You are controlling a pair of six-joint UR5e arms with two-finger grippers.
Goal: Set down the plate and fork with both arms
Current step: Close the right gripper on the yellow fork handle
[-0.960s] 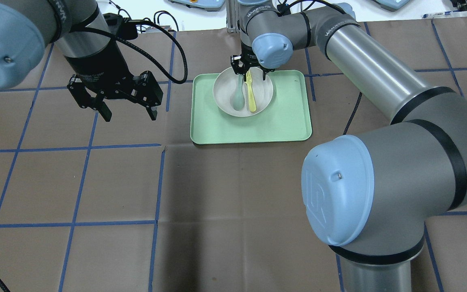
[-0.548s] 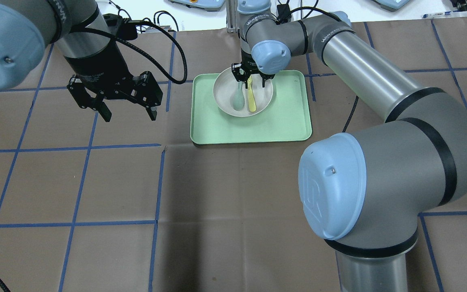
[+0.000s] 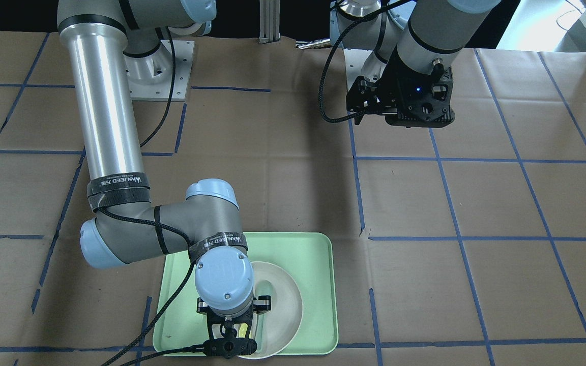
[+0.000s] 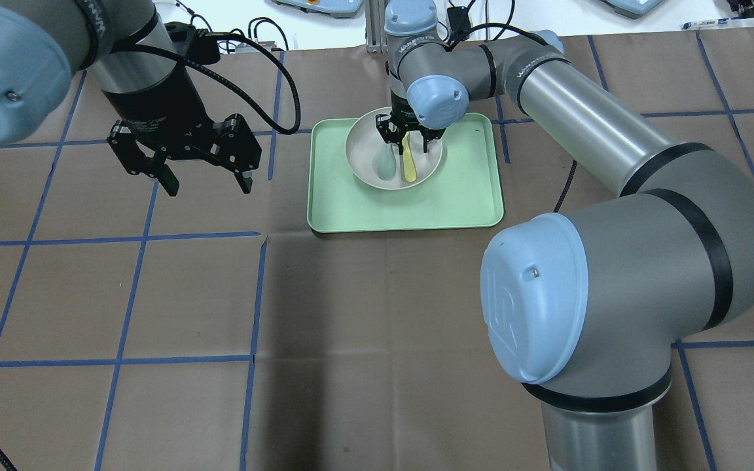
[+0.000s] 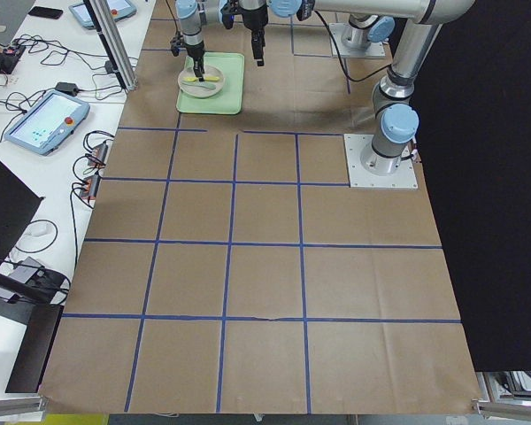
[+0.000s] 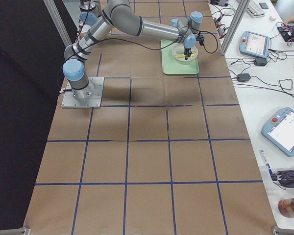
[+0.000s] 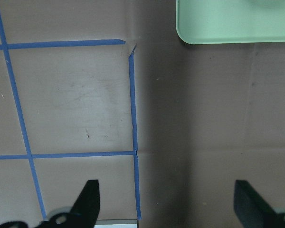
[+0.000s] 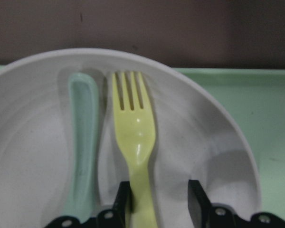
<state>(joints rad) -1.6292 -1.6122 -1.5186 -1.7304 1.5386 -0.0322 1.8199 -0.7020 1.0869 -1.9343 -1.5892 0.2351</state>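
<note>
The off-white plate sits on the mint-green tray. The pale-yellow fork lies in the plate, beside a grey-green spoon. My right gripper is down in the plate, open. In the right wrist view its fingers straddle the fork at the handle; the left finger is against it and the right stands apart. My right gripper holds nothing. My left gripper hangs open and empty above the table, left of the tray; it also shows in the left wrist view.
The tray's corner shows at the top of the left wrist view. The table is brown paper with blue tape lines. Off the table's far edge there are teach pendants and cables.
My right gripper has come down into the plate and over the fork's handle. The left arm has not moved. Plate, fork and spoon lie as before.
</note>
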